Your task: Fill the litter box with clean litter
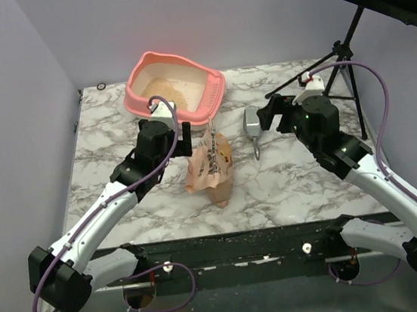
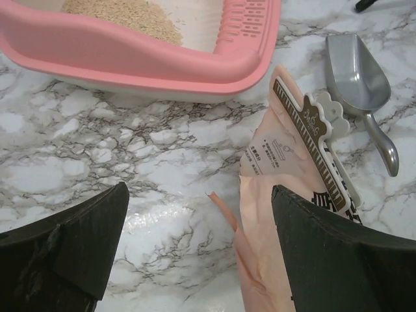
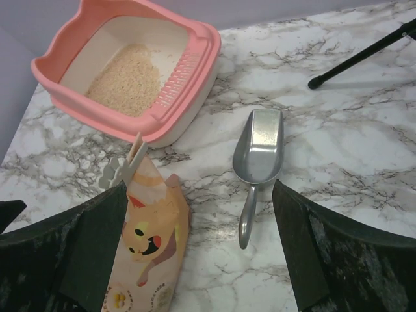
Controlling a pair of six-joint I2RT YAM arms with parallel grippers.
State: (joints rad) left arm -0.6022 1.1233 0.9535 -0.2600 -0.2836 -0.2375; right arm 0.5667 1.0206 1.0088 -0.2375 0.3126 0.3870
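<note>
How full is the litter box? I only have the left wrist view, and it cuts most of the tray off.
Observer: Barely filled. The right wrist view shows the clean litter covering only part of the litter box floor, with bare cream floor beside it.
Operator: What state is the right arm in?
Observer: The right end effector is open and holds nothing.
Operator: Anything beyond the box I should know about?
Observer: A small black ring lies at the far left corner of the table, left of the box.
</note>
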